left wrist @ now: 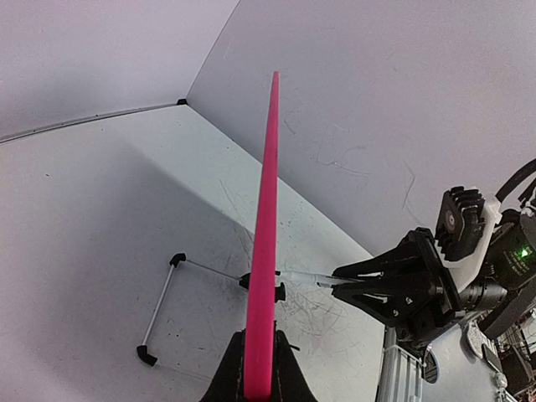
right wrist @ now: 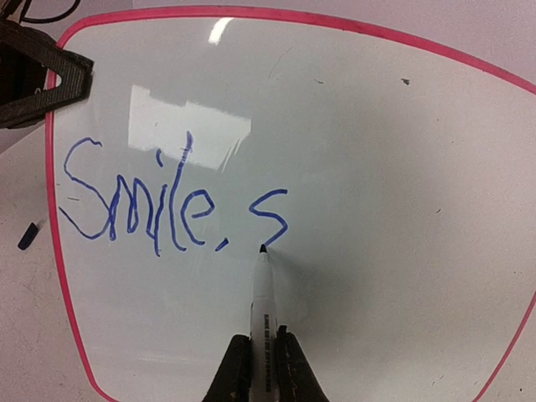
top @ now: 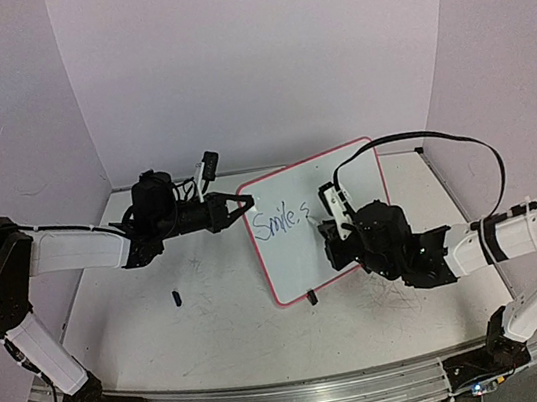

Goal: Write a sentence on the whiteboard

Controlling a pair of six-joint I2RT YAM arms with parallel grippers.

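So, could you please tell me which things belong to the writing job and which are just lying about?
In use: whiteboard, blue writing, marker in right gripper, left gripper clamping the rim.
Lying about: small dark piece on the tabletop.

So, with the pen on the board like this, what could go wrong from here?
1. The left tool grips the whiteboard only at one rim, so pressure from the marker in the right tool could twist the board and bend the stroke.
2. The blue writing already fills about half of the width, so the remaining words may get cramped.
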